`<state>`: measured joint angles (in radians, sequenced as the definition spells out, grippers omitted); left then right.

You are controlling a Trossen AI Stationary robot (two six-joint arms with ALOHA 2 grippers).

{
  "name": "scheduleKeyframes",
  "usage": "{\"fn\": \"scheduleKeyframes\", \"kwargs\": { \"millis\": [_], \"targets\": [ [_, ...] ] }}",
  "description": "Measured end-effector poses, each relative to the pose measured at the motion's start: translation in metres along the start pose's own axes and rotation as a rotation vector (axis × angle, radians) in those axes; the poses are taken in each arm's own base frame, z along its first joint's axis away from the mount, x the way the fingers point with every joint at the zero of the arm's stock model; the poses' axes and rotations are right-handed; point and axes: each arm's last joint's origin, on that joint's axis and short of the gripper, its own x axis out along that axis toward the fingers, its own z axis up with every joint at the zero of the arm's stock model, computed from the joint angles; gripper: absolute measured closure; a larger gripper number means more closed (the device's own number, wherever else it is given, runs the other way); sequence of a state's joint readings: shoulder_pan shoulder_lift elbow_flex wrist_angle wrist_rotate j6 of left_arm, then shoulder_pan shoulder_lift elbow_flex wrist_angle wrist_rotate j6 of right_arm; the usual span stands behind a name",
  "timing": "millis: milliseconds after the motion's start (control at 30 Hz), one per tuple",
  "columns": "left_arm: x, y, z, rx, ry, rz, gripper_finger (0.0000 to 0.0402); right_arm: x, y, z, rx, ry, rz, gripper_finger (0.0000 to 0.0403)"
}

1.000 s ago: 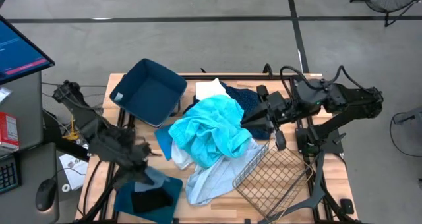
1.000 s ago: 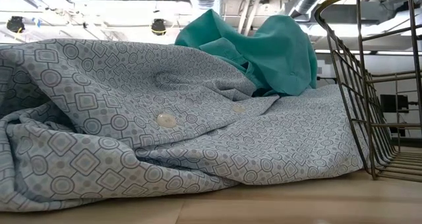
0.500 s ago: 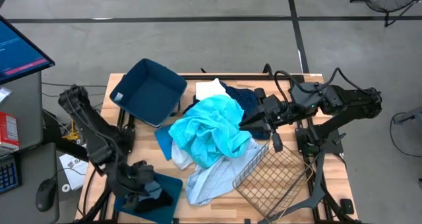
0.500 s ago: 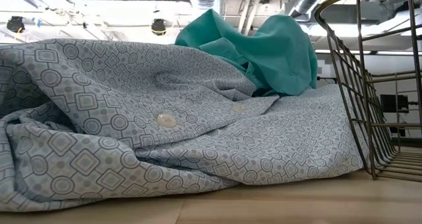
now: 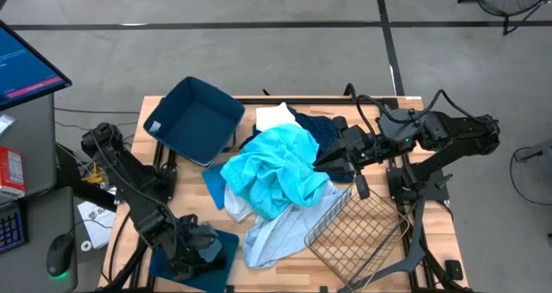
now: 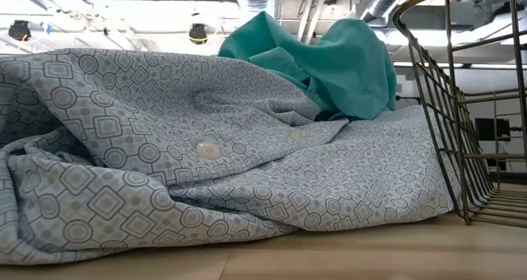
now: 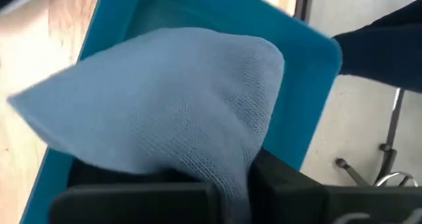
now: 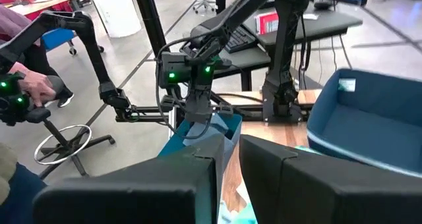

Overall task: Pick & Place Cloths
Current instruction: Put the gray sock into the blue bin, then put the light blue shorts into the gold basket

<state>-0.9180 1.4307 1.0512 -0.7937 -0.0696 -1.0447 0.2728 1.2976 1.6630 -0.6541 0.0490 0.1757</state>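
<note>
Now two arms, two blue bins, one wire basket (image 5: 354, 228), one heap of cloths (image 5: 276, 177) mid-table. Heap: cyan cloth (image 5: 280, 172) on top, pale patterned cloth (image 6: 206, 165) low at the near side, white cloth (image 5: 274, 116) and dotted navy cloth (image 5: 321, 131) at the far side; any further cloths beneath cannot be counted.

Left gripper (image 5: 200, 250) low over the flat bin (image 5: 222, 246) at the near left table edge, well apart from the heap. Fingers (image 7: 283, 184) pinched on a grey-blue knit cloth (image 7: 171, 99), which drapes forward into that bin. Bare wood to the gripper's heap side; table edge just beside it on the other.

Right gripper (image 5: 319, 161) high above the heap's right flank, clear of the cyan cloth. Fingers (image 8: 171, 184) nearly together, a narrow gap between, nothing seen held. Basket below to its near side, dotted cloth also below. Deep bin (image 5: 197, 119) across the heap at the far left corner.

Beyond the table: a person's hand (image 8: 36, 89) by a stool.
</note>
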Motion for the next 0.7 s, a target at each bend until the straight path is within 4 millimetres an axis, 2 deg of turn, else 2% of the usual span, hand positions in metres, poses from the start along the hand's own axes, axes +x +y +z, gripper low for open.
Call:
{"fn": "scheduleKeyframes", "kwargs": {
  "millis": [133,467,567,700],
  "targets": [
    [0.001,0.000,-0.001,0.001,0.033,-0.008,0.0332,0.000,0.000,-0.003,0.035,0.029,-0.005,0.0356],
    [0.001,0.000,-0.002,-0.027,0.094,-0.039,0.0185,-0.001,-0.002,-0.012,0.110,0.121,-0.039,0.0356],
    [-0.002,0.002,0.001,-0.077,0.085,-0.045,0.0166,0.010,-0.006,-0.022,0.158,0.201,-0.158,0.0355],
    [-0.020,0.009,0.008,-0.123,0.019,-0.090,0.0165,0.035,-0.010,-0.039,0.149,0.321,-0.267,0.0348]
  ]
}}
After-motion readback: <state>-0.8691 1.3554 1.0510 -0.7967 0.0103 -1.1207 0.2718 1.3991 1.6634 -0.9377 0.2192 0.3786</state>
